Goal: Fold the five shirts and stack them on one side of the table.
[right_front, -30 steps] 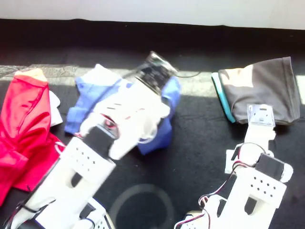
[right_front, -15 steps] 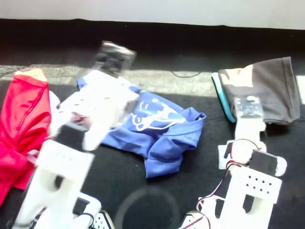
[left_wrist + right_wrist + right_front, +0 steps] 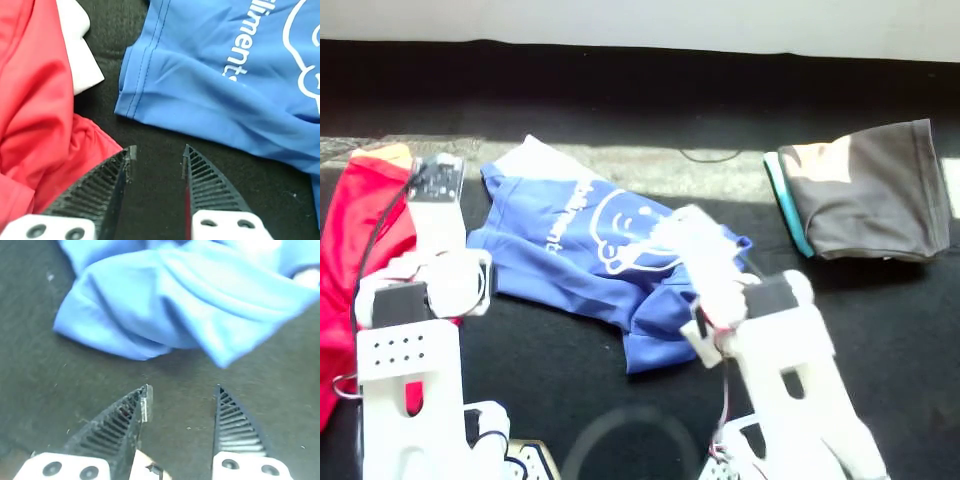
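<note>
Jaws apart on both: our left gripper (image 3: 157, 155) sits over the table (image 3: 150, 135) between red shirt (image 3: 35, 100) and blue shirt (image 3: 215, 85), our right gripper (image 3: 182, 392) just short of the blue one's crumpled edge. Far right, we see a folded grey shirt (image 3: 870, 190) on a teal shirt (image 3: 785, 205).

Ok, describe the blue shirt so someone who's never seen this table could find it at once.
On the black table, look to the middle, between the red shirt and the folded grey shirt. The blue shirt lies there spread and rumpled, the only one with a white line drawing on it.
</note>
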You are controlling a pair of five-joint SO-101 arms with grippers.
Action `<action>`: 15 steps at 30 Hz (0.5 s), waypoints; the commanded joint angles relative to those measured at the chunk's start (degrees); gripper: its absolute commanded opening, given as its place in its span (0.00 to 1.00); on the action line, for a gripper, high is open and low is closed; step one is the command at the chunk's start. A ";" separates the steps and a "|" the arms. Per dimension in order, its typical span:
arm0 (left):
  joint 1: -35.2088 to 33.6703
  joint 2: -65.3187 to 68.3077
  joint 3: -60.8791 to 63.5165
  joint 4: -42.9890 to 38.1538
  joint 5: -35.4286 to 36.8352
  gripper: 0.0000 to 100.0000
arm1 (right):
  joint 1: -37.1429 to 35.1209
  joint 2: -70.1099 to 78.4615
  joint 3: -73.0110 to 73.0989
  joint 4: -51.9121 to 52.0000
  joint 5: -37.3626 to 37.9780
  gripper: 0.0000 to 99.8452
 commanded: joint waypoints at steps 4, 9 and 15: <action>-0.92 -1.10 4.53 -5.10 -0.35 0.16 | -6.64 18.42 -11.56 -4.35 0.09 0.20; -1.01 -1.10 4.53 -4.66 -0.26 0.16 | 2.42 33.10 -13.23 -19.91 0.44 0.20; -1.01 -1.10 4.62 -4.66 -0.26 0.16 | 18.86 47.16 -31.52 -26.68 0.09 0.20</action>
